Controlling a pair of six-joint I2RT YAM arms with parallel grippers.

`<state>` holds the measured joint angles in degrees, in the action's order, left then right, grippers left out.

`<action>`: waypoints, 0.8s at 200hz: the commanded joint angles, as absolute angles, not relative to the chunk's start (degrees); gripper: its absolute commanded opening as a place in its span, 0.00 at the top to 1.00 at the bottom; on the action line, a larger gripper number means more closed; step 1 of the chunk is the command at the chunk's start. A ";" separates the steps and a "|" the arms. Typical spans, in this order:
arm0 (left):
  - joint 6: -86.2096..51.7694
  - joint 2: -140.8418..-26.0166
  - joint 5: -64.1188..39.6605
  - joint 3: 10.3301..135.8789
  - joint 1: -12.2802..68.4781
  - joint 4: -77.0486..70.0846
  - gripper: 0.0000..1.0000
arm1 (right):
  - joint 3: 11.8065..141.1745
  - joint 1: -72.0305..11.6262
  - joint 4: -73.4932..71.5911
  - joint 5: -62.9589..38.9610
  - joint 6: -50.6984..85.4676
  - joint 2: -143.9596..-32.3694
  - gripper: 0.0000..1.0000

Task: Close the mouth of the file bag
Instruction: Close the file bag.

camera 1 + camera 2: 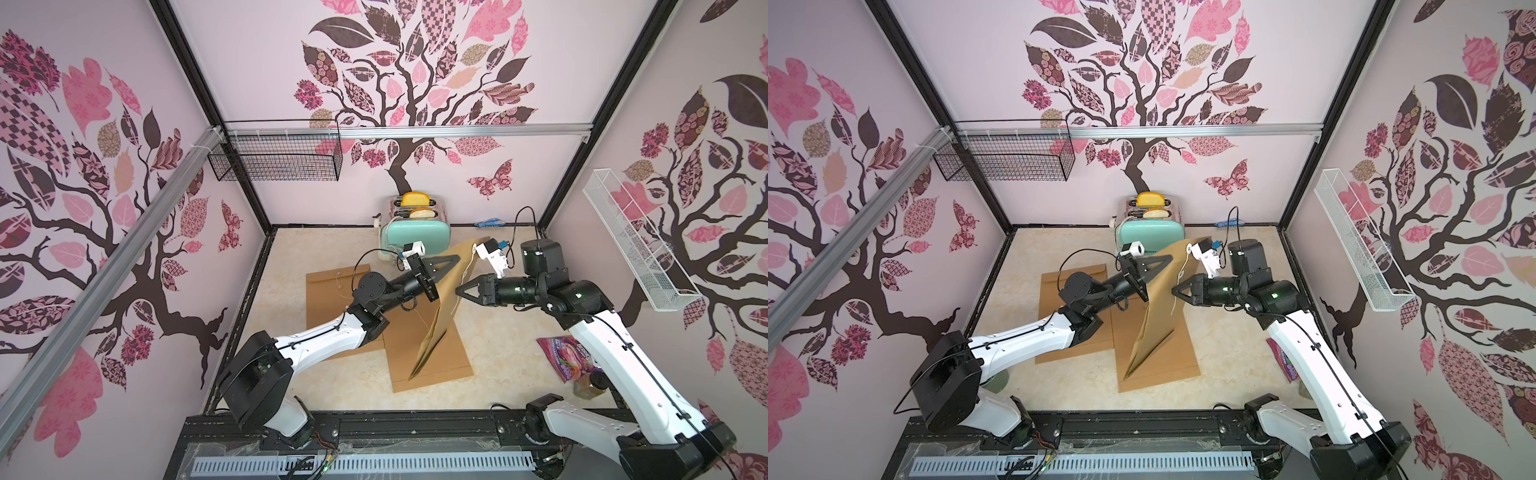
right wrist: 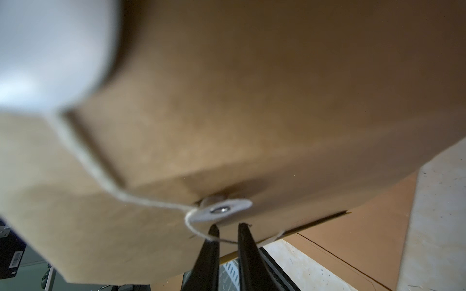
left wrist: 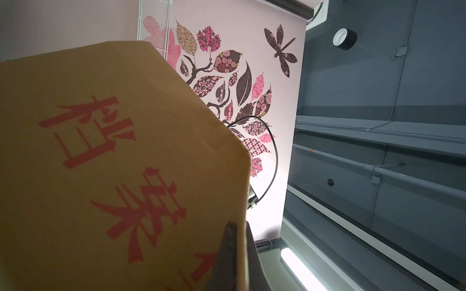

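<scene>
**File bag held up in front of the toaster, string at its fastener, mouth not yet secured**

The brown kraft-paper file bag (image 1: pixel 448 299) is held tilted on end just in front of the mint-green metal toaster (image 1: pixel 415 235), its lower corner hanging in the air above a flat brown paper envelope (image 1: pixel 449 361). The left gripper (image 1: pixel 453 261) is clenched on the bag's upper edge, holding it up. The right gripper (image 2: pixel 228 226) has its jaws a narrow gap apart, tips just short of the round white paper disc (image 2: pixel 219 209). The thin white cotton string (image 2: pixel 83 161) loops partly round that disc and crosses the tips, apparently ungrasped. Winding seems begun and more turns probably remain. Whether the flap lies fully shut cannot be told.
</scene>
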<state>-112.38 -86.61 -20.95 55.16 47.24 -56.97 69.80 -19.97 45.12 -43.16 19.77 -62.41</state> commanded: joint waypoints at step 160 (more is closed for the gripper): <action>-111.62 -84.06 -20.30 54.58 48.10 -58.94 1.00 | 72.08 -20.48 43.07 -40.70 23.47 -59.44 0.93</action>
